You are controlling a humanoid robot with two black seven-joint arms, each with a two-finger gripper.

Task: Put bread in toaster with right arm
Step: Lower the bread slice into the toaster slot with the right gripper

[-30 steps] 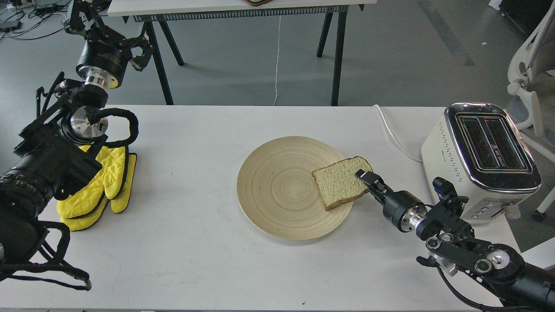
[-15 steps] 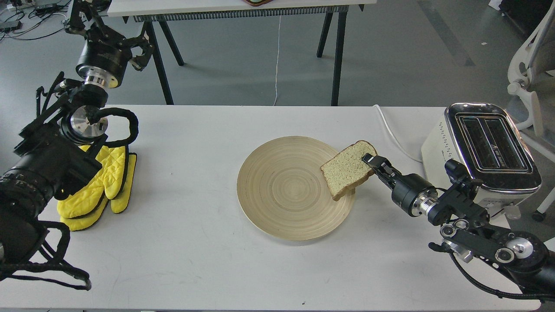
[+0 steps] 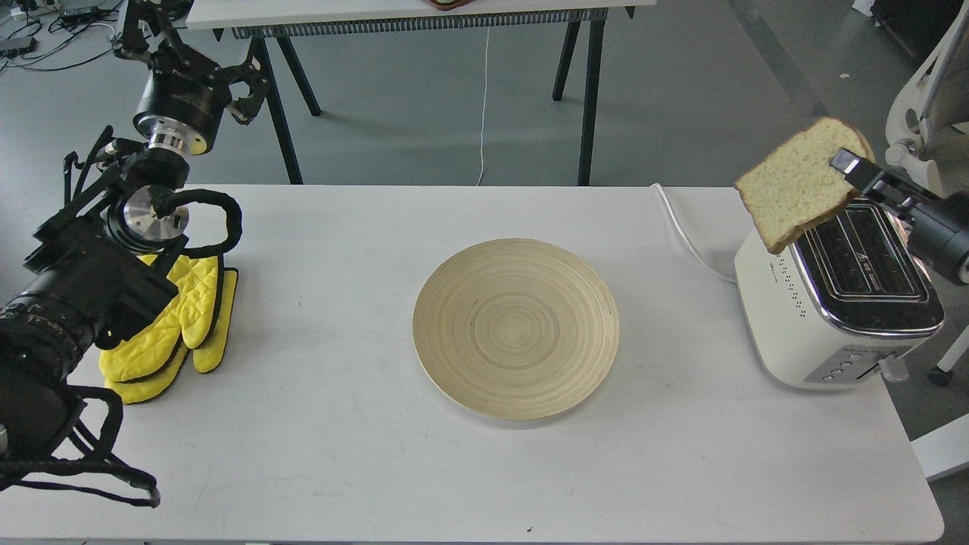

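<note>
The bread [image 3: 796,183], a tan slice with a brown crust, hangs in the air above the far left end of the toaster [image 3: 833,303]. My right gripper [image 3: 849,165] is shut on the slice's right edge and comes in from the right edge of the view. The toaster is cream-white with a chrome top and two open slots, and stands at the table's right end. The slice is tilted and above the slots, not in them. My left gripper [image 3: 246,85] is raised at the far left, above the floor behind the table; its fingers look spread and empty.
An empty round wooden plate [image 3: 516,327] lies mid-table. Yellow oven mitts [image 3: 178,322] lie at the left under my left arm. The toaster's white cord [image 3: 685,231] runs over the table's far edge. A white chair [image 3: 927,113] stands to the right of the table.
My right gripper has lifted the bread off the plate and carried it up and to the right, to above the toaster. The plate is now empty. The left arm has not moved.
</note>
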